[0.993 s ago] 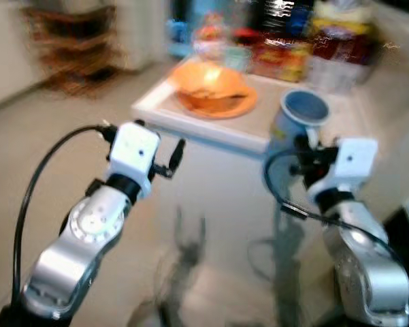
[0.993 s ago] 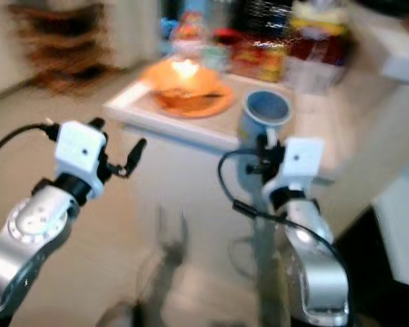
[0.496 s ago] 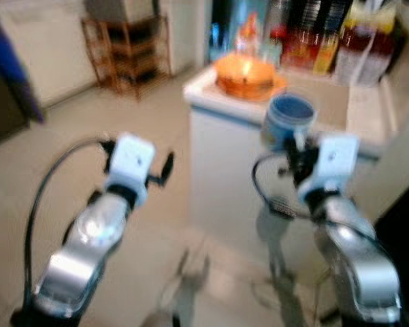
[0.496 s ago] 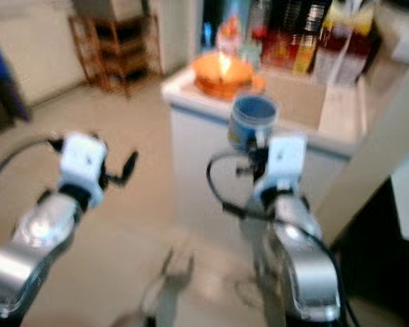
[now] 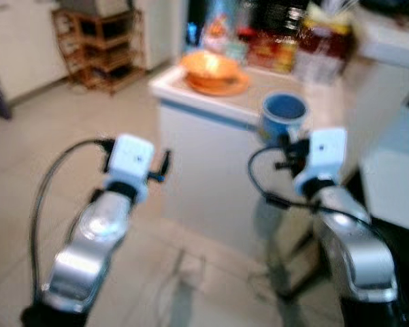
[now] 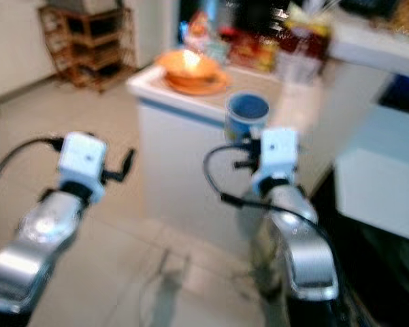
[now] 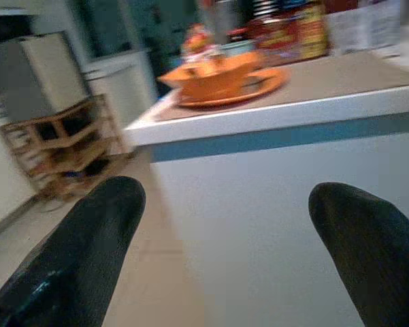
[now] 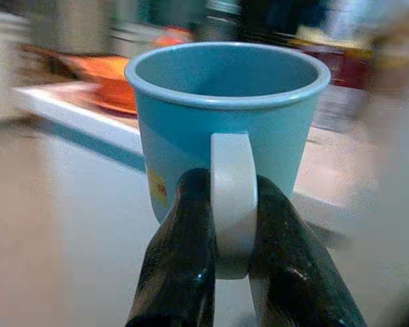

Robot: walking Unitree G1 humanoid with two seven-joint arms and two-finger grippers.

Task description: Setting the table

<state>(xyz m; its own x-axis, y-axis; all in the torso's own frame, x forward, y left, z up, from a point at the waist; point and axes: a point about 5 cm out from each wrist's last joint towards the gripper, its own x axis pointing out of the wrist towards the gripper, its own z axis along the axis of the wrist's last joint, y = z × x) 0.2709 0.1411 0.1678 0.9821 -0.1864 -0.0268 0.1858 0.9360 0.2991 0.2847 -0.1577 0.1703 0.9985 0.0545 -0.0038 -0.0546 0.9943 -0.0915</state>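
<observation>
My right gripper [image 8: 231,225] is shut on the white handle of a light blue mug [image 8: 224,129], which it holds upright in front of the counter; the mug [image 5: 284,116] looks empty. An orange bowl on an orange plate [image 5: 214,71] sits at the near left corner of the white counter [image 5: 211,109]. My left gripper [image 7: 224,225] is open with nothing between its fingers, held out in the air left of the counter, pointing at its side panel.
Bottles, jars and packets [image 5: 286,41] crowd the back of the counter. A wooden shelf rack [image 5: 99,44] stands at the far left wall. Tiled floor [image 5: 27,157] lies open to the left. A white unit with a dark gap [image 5: 395,177] is at the right.
The camera has shifted: the counter now sits further left and a little farther away. The mug stays held in my right gripper; my left gripper stays open.
</observation>
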